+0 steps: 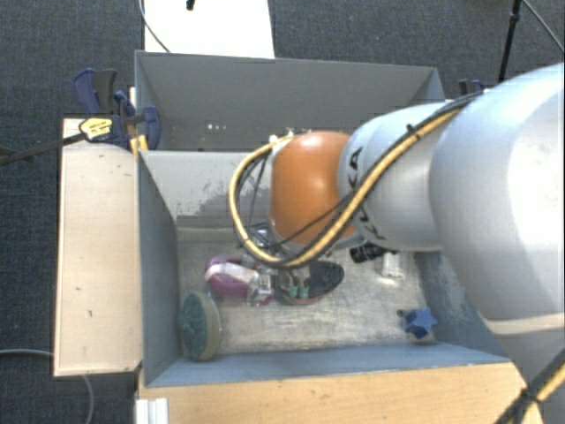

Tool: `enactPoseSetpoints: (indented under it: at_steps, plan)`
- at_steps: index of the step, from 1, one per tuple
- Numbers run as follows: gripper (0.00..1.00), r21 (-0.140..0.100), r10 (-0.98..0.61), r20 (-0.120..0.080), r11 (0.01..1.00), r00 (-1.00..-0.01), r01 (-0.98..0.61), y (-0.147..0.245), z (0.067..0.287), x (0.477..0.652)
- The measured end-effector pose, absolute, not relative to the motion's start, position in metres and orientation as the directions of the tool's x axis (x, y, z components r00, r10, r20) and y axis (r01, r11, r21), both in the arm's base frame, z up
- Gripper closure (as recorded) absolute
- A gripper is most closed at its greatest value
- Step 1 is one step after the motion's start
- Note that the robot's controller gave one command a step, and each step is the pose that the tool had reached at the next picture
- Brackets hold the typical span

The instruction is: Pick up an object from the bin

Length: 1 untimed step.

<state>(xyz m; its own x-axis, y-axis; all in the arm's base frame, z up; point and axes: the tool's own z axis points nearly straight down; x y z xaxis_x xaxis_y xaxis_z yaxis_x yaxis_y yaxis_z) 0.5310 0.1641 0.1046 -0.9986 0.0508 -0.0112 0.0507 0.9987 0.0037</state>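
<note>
the round orange cover [305, 188] hides most of the gripper [267, 287], so i cannot tell if it is apart or together. it is low by a pink lump [226, 276] on the left of the grey metal bin [159, 246], near a flat round green disc [199, 325].

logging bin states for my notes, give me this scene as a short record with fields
bin: grey metal bin, a few loose things on its floor
arm: orange wrist cover, reaching in from the view's right
gripper: gripper low over the floor, left of centre
nearest things: pink and purple plastic object just to its left; dark oval object just to its right
other things: green round disc near the front left corner; small blue piece front right; small white piece at right
grasp: cannot tell
</note>
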Motion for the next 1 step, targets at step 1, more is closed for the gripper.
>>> enactPoseSetpoints:
  at_steps: [1]
  plan:
    - [1.00, 0.003, 0.115, -0.008, 0.993, -0.993, 0.115, 0.1566, 0.2263, 0.5374]
